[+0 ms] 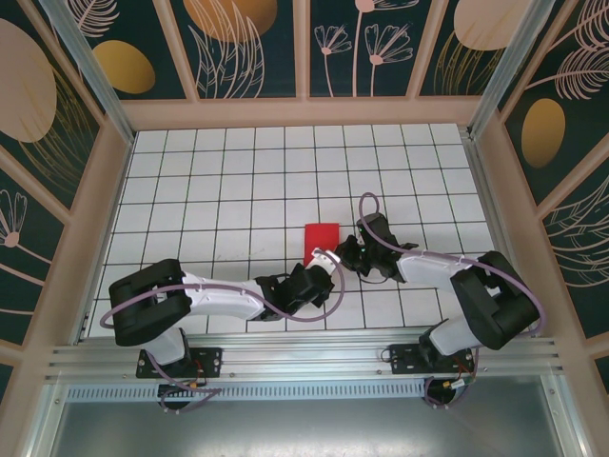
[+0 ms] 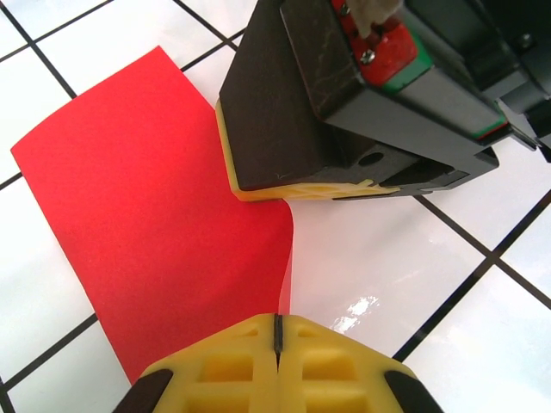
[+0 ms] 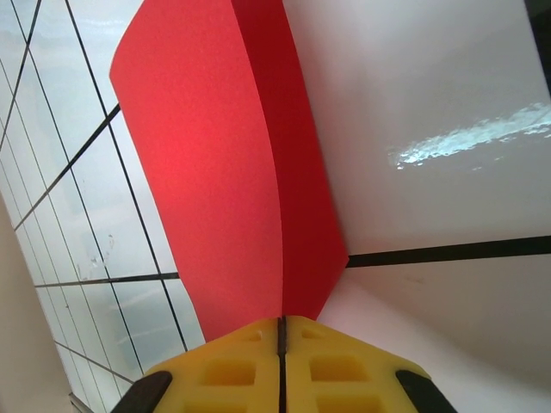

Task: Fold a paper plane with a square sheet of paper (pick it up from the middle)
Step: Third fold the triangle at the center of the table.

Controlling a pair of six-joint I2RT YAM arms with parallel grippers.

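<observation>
From above, the paper [image 1: 320, 238] shows as a red rectangle about mid-counter [image 1: 190, 190], a little toward the near edge. My left jaws and right jaws meet at its near end, side by side, and my wrists cover that end.

In the left wrist view, my left jaws are clenched, with a lifted edge of the paper [image 2: 146, 198] running into the seam between the pads [image 2: 224, 370]. The rest of the sheet is folded and raised off the counter. My right jaws stand just beyond, touching that same edge.

In the right wrist view, my right jaws are clenched on the paper [image 3: 215, 172], which rises from between my pads [image 3: 344, 370] in two layers.

Both grips sit at the very edge. I judge the thin sheet could slip out, or tear between the two pinches if my arms pull apart. Uneven lifting could also skew the layers. I cannot tell whether each pinch holds both layers, and the paper's far end is cut off in this view.
</observation>
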